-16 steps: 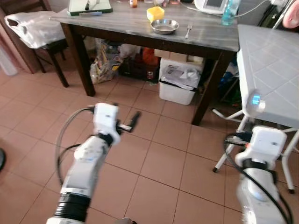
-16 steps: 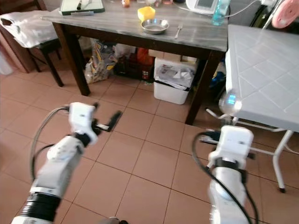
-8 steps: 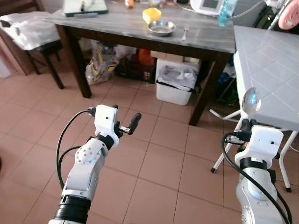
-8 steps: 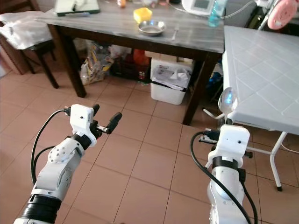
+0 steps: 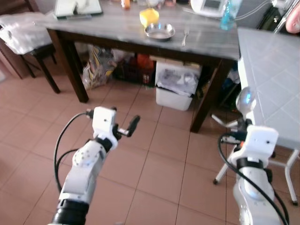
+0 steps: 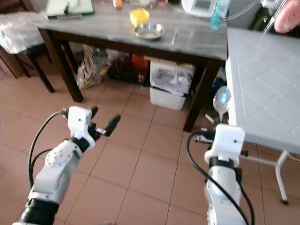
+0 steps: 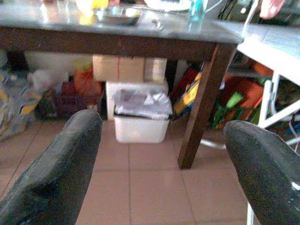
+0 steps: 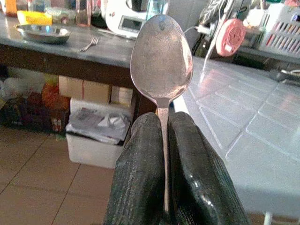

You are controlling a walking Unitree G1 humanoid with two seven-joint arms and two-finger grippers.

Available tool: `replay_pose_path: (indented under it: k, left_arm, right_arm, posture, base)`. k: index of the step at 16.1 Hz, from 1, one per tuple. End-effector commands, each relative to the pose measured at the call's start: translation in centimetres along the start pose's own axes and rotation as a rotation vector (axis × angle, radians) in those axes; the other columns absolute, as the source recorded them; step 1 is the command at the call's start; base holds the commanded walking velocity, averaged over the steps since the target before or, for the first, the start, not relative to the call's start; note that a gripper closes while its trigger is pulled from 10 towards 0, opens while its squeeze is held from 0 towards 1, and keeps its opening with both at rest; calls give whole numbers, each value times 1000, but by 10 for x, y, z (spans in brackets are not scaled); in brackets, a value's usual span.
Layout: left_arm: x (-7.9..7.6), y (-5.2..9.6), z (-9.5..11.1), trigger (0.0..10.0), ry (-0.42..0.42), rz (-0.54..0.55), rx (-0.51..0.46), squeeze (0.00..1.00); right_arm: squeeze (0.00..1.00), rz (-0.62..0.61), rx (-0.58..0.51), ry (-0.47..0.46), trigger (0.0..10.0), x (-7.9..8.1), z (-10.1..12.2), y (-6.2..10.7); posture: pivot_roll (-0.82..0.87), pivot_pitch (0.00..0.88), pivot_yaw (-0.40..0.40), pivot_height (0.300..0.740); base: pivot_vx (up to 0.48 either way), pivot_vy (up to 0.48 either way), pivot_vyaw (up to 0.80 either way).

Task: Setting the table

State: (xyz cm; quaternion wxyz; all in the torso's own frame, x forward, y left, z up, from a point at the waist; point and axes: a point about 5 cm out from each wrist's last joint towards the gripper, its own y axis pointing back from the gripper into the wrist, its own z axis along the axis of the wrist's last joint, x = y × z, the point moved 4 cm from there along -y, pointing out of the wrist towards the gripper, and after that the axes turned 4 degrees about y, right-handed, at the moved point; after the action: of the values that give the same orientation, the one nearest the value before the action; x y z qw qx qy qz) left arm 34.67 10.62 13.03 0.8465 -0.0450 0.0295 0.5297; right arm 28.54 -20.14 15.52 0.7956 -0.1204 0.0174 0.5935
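I am some way off from the dark table, with red floor tiles between me and it. My right tool has its two fingers pressed together on the handle of a spoon, and the spoon stands upright with its bowl on top, just above the fingers. My left tool is empty, its fingers wide apart, and it is held out over the floor.

On the table, near the front edge and toward its right end, I see a metal bowl with a fork just beside it on the right. A yellow thing sits just behind the bowl. A blue bottle stands at the far right corner. So I judge the spoon should go beside this bowl, and I must first walk closer.

The risks I see: the grip is only on the thin handle, low down, so the spoon may slip or turn between the fingers while I walk. A white table stands close on my right side, and the raised spoon is near its edge, so a turn to the right could knock the spoon against it. A white bin under the dark table may also block my feet
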Motion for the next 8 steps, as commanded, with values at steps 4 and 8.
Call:
replay_pose_path:
  k: [4, 8]
  left_arm:
    - [-8, -5, 2, 10000, -2, -36, 0, 0]
    - [-12, -6, 1, 10000, 3, -46, 3, 0]
  right_arm:
    - [0, -34, -7, 15, 10000, -10, 1, 0]
    - [0, -43, -8, 22, 10000, -13, 1, 1]
  posture:
    - [181, 116, -17, 740]
    - [173, 118, -12, 740]
  base:
    - [380, 0, 0]
    - [379, 0, 0]
